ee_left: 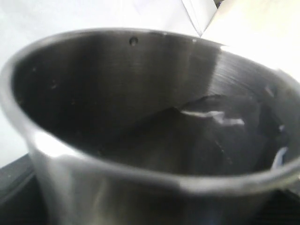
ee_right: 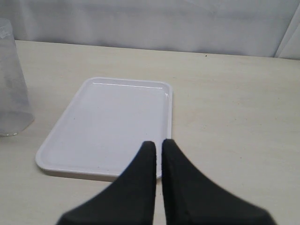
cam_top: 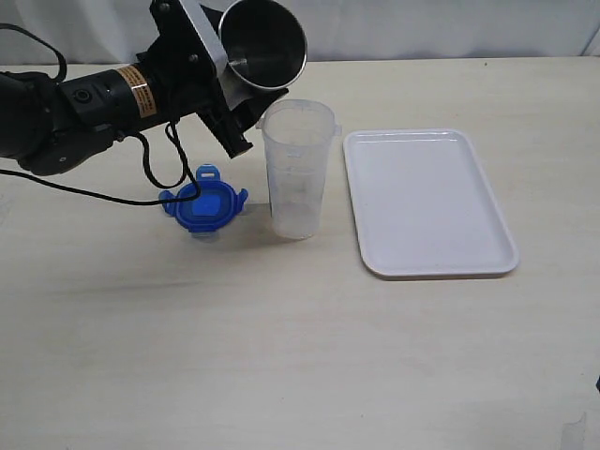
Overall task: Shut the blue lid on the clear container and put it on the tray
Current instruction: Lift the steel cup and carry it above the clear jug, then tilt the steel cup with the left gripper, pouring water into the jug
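Note:
The clear container (cam_top: 298,169) stands upright and uncovered on the table, left of the white tray (cam_top: 427,202). The blue lid (cam_top: 203,207) lies flat on the table, to the left of the container and apart from it. My left gripper (cam_top: 228,80) is shut on a grey metal cup (cam_top: 262,42), which it holds tilted above and behind the container's rim. The cup's dark inside (ee_left: 140,117) fills the left wrist view and hides the jaws. My right gripper (ee_right: 158,145) is shut and holds nothing. It hovers short of the tray (ee_right: 108,122), on the near side, with the container (ee_right: 11,89) off to one side.
The left arm's black cable (cam_top: 150,178) hangs in a loop across the view of the lid. Bare wooden tabletop (cam_top: 281,356) spreads in front of the lid, container and tray. A pale wall runs along the table's far edge.

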Robot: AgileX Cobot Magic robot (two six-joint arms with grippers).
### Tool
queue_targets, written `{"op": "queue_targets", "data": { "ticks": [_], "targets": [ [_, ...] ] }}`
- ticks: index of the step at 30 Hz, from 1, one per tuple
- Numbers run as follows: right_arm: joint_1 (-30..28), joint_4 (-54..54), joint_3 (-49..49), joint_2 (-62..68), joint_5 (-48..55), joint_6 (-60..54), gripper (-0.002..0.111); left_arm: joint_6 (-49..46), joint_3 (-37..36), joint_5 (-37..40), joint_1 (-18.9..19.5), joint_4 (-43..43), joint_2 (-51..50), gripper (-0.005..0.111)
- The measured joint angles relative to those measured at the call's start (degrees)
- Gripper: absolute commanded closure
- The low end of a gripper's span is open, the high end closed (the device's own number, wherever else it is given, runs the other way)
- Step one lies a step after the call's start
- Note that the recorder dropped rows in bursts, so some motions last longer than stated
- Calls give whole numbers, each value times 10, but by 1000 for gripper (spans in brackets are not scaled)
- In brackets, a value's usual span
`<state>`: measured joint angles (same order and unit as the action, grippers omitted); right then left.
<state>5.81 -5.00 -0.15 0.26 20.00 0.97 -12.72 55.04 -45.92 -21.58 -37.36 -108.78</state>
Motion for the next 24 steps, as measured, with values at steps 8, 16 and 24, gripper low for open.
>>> {"op": "queue_targets", "data": {
  "ticks": [8,16,24],
  "targets": [
    [0,0,0,0,0,0,104,-44,0,0,0,9,0,107],
    [0,0,0,0,0,0,104,-75,0,0,0,13,0,107],
    [0,0,0,0,0,0,104,-109,0,0,0,13,0,107]
  ]
}}
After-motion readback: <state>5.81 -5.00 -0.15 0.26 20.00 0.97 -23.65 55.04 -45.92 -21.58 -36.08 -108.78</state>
